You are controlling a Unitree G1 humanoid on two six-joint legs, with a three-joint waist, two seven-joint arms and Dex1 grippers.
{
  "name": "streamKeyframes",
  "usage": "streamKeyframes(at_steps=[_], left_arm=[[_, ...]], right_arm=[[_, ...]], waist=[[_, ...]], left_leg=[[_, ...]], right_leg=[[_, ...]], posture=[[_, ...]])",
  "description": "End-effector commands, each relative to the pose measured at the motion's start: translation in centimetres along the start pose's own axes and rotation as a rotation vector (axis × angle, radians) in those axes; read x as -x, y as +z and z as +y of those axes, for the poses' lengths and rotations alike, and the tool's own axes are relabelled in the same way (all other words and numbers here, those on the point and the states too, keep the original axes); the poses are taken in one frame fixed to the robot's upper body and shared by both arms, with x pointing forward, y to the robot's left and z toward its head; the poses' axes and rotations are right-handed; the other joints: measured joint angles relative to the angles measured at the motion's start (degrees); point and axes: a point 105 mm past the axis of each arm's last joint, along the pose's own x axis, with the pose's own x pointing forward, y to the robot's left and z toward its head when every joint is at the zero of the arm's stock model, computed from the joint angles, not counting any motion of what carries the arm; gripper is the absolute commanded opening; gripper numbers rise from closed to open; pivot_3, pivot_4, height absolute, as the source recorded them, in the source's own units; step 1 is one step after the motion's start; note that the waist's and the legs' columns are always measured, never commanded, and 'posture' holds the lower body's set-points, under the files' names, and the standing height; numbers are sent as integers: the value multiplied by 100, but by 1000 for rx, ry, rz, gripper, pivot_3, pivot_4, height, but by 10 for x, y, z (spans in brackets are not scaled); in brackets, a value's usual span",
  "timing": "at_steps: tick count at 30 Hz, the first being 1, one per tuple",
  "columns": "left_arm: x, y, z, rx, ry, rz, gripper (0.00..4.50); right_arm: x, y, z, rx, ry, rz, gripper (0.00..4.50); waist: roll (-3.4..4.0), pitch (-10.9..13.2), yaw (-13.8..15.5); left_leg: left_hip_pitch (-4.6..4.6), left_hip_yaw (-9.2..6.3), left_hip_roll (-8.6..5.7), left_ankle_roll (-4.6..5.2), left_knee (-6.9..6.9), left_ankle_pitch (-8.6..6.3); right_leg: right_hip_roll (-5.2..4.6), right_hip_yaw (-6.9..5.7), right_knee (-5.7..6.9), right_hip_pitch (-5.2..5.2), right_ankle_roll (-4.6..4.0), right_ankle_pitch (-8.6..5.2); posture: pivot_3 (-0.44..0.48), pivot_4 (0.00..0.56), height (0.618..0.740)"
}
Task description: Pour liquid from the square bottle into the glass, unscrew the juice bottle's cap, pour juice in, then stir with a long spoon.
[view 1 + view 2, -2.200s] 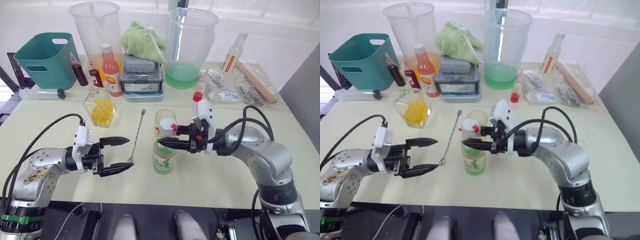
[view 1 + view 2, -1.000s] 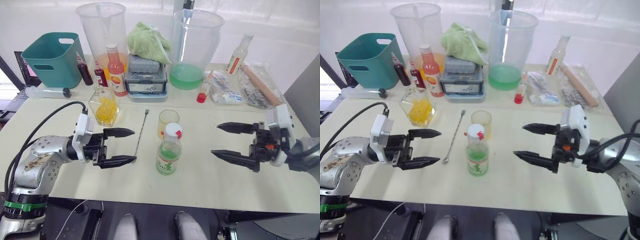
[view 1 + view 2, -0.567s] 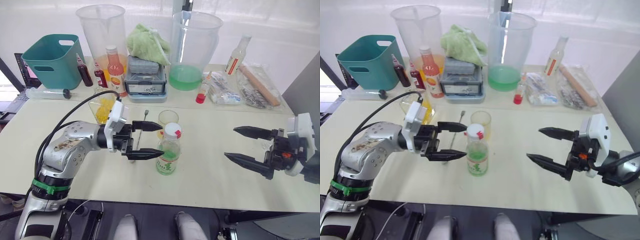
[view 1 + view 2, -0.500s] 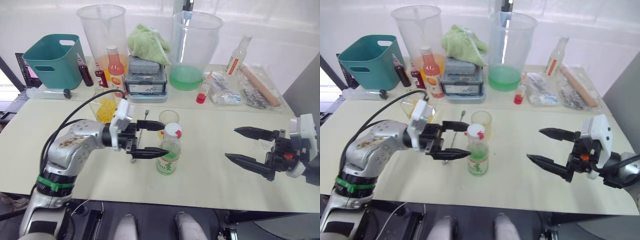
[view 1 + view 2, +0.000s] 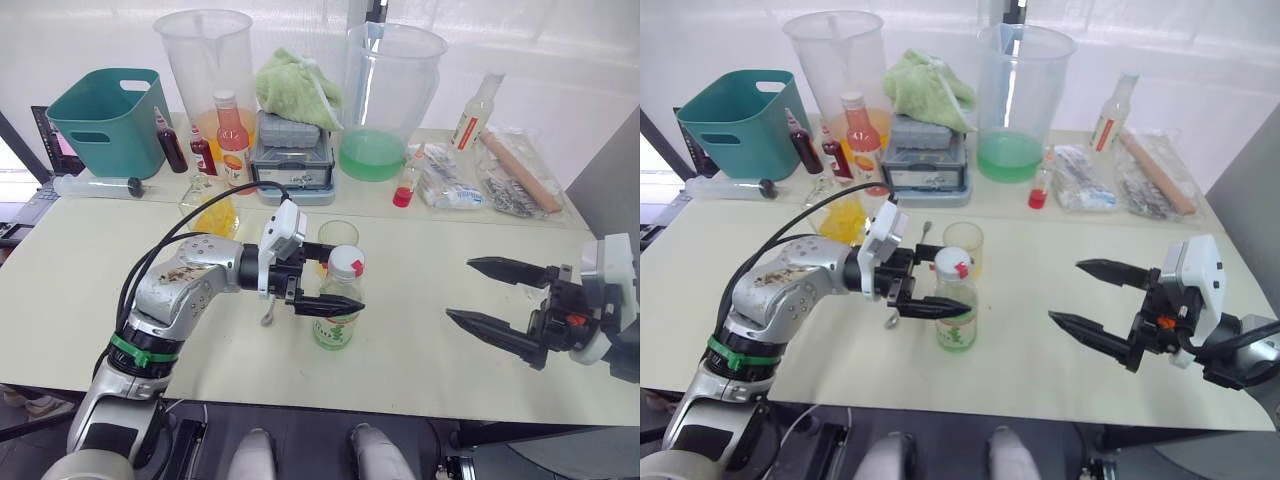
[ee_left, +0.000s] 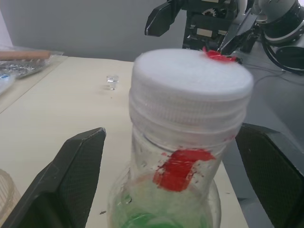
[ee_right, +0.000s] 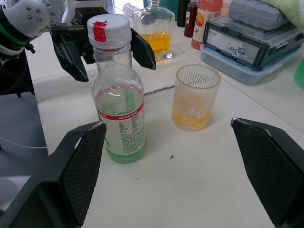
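The left tool has swung in from beside the spoon, jaws wide around the juice bottle just below its cap; unscrewing looks near. The right tool has withdrawn, wide and empty. The glass stands just behind.

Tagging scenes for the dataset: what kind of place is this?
Probably a lab or test bench set up for drink mixing: big measuring jugs, a syringe and small bottles crowd a pale table.

Left gripper spread wide, fingers either side of juice bottle neck. Glass just behind. Right gripper open, well apart.
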Motion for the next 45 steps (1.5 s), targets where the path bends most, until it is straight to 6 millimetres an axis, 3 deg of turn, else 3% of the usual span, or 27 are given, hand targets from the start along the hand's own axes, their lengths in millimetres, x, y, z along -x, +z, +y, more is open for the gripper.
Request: streamKeyframes(at_steps=[1,9,11,18,23,32,33,40,45], left_arm=[[-4,8,3,-80,-5,-23,4233],[-6,5,-3,-92,-30,-21,1731],[-6,4,-4,-105,-34,-13,1388],[-6,2,-4,-122,-23,1,1384],[-6,1,-5,-122,-19,2,1384],[-2,-1,-5,-114,-6,10,1384],[-2,-1,-5,-114,-5,11,1384],[-1,-1,-5,-112,3,15,1384],[2,-1,-5,-118,-2,21,1384]], right_arm=[[-1,10,0,43,-2,-33,4487],[-12,21,7,30,57,-86,4500],[-18,25,12,38,98,-91,4500],[-57,45,24,27,179,-140,4500],[-84,45,27,18,187,-131,4500],[-107,45,28,20,171,-145,4500],[-109,45,29,22,174,-145,3978],[-117,41,33,46,209,-118,1712],[-116,39,32,61,261,-99,1650]], waist=[[0,0,3],[1,-1,1],[1,-1,2],[4,-2,-11],[5,-3,1],[6,-4,-17],[7,-4,-15],[7,-4,-9],[7,-4,-13]], left_leg=[[0,0,0,0,0,0],[1,-1,-1,0,0,0],[0,-1,-3,0,0,0],[3,-2,-3,0,0,0],[-1,-3,-3,0,-1,0],[-2,-3,-2,0,0,0],[-2,-3,-2,0,-1,0],[-3,-3,-2,1,-1,0],[-1,-3,-2,1,-1,0]], right_leg=[[0,0,0,1,0,0],[-1,1,-1,3,0,0],[-2,1,-1,3,1,0],[-2,2,0,3,0,-1],[-2,1,-1,-1,-1,-1],[-2,2,-1,-3,-1,0],[-1,1,2,-4,-1,-1],[-2,1,1,-4,-2,-1],[-1,1,1,-3,-1,-1]], posture=[[0,150,707],[0,150,707],[0,150,707],[0,150,707],[0,150,707],[0,150,707],[0,150,707],[0,150,707],[0,150,707]])
